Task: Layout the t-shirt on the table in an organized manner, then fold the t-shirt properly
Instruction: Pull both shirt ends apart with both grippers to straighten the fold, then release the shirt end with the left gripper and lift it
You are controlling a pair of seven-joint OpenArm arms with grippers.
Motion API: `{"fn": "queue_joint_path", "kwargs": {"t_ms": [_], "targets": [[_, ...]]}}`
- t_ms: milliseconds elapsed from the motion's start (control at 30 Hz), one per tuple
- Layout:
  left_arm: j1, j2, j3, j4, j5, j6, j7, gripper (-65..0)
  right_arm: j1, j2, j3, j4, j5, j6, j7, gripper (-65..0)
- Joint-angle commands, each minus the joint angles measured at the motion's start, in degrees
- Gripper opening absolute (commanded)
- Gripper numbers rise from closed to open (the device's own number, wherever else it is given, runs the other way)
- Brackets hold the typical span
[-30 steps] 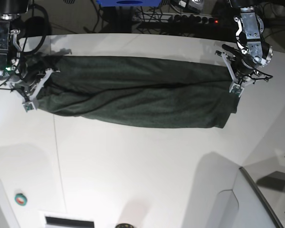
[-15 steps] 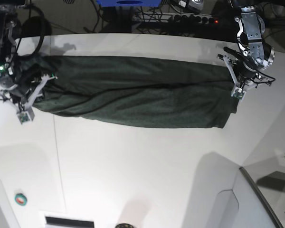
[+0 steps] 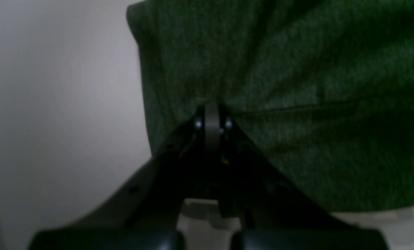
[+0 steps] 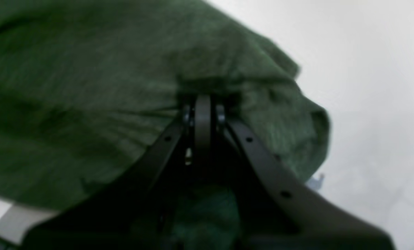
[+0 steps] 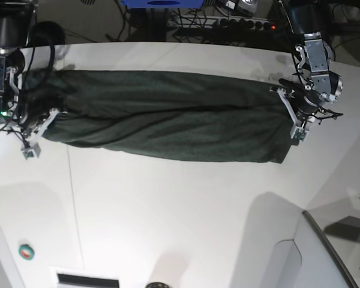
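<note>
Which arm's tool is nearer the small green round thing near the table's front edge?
Right. The right tool grips the shirt end on the same side as the green thing; the left tool holds the opposite end.

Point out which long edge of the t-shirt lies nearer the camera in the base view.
The wavy, bulging lower edge of the t-shirt; the far one along the top runs straight.

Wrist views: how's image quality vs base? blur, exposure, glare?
Left wrist: dim and soft, the left gripper a near-black silhouette on the t-shirt. Right wrist: motion-smeared fabric, the table washed out behind the right gripper. Base: sharpest, with soft glare on the tabletop and wide-angle bending at its edges.
</note>
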State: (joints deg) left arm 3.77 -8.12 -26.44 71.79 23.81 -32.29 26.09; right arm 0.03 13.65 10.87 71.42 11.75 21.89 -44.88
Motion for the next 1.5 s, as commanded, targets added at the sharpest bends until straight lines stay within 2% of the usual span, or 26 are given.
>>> {"fn": "queue_joint_path", "kwargs": {"t_ms": [0,133,233,333,500,567,667,767,833,867,967,1000,1033,1067,1100,1233,1400,1467], "targets": [[0.49,-0.72,-0.07,-0.1,0.49,-0.28,1.03,-65.0,1.51,1.34,-0.1,-1.31,0.08,-0.22,1.41,-64.1],[0.93,-0.89,-0.07,0.08,0.49,-0.28,1.03,-65.0,4.85,2.48,-0.28,-8.25,0.08,-0.13,5.19,-64.1],[0.93,-0.89,-0.07,0.52,0.49,-0.28,1.03,-65.0,5.29,3.27,-0.28,-7.37,0.08,0.13,5.19,-64.1],[1.2,-0.63,-0.07,3.95,0.41,-0.28,1.39,-65.0,4.49,3.36,-0.19,-1.75,0.08,0.31,3.96,-64.1],[2.69,-0.54,-0.42,11.16,0.32,-0.28,1.47,-65.0,-0.87,2.66,0.42,14.34,0.25,0.31,-0.08,-64.1],[2.6,-0.28,-3.59,12.3,-0.3,-0.54,1.47,-65.0,-3.07,1.69,0.77,19.35,0.25,0.04,-0.35,-64.1],[2.08,-0.63,-10.71,12.3,-9.79,-1.24,2.18,-65.0,-5.88,-0.33,4.47,24.45,0.25,0.04,-0.35,-64.1],[2.69,-4.85,-12.99,12.21,-23.59,-5.82,10.62,-65.0,-6.85,-1.39,6.58,25.42,0.25,0.4,-0.35,-64.1],[3.22,-6.96,-13.43,11.33,-30.98,-7.71,14.57,-65.0,-7.11,-1.39,6.23,25.33,0.25,0.4,-0.35,-64.1],[4.27,-8.1,-13.52,10.54,-34.93,-7.71,15.1,-61.2,-7.64,-1.56,6.23,25.33,0.25,0.4,-0.35,-64.1],[6.21,-10.83,-13.52,8.25,-44.6,-7.71,14.92,-27.0,-8.08,-1.65,6.23,25.33,0.25,0.4,-0.35,-64.1],[6.65,-11.7,-13.52,7.29,-47.51,-7.71,14.84,-17.4,-8.08,-1.65,6.23,25.33,0.25,0.4,-0.35,-64.1],[7.0,-12.41,-13.52,5.97,-50.14,-7.71,14.75,-9.4,-8.08,-1.65,6.23,25.33,0.25,0.4,-0.35,-64.1],[7.0,-12.85,-13.34,4.39,-52.34,-7.71,14.4,-3.9,-8.16,-1.65,6.23,25.33,0.25,0.4,-0.35,-64.1],[6.65,-13.2,-13.34,2.36,-54.19,-7.71,13.69,-1.6,-8.16,-1.65,6.23,25.33,0.25,0.4,-0.44,-64.1],[3.22,-13.29,-13.17,-6.87,-56.21,-7.71,10.18,-4.8,-8.16,-1.74,6.14,25.33,0.25,0.4,-0.61,-64.1],[-1.7,-12.67,-12.55,-14.43,-51.9,-7.71,9.74,-6.4,-8.87,-1.74,6.14,25.33,0.25,0.4,-0.52,-64.1],[-3.2,-11.97,-10.09,-16.45,-49.09,-7.71,9.56,-6.4,-9.22,-1.74,6.14,25.33,0.25,0.48,-0.44,-64.1]]}}
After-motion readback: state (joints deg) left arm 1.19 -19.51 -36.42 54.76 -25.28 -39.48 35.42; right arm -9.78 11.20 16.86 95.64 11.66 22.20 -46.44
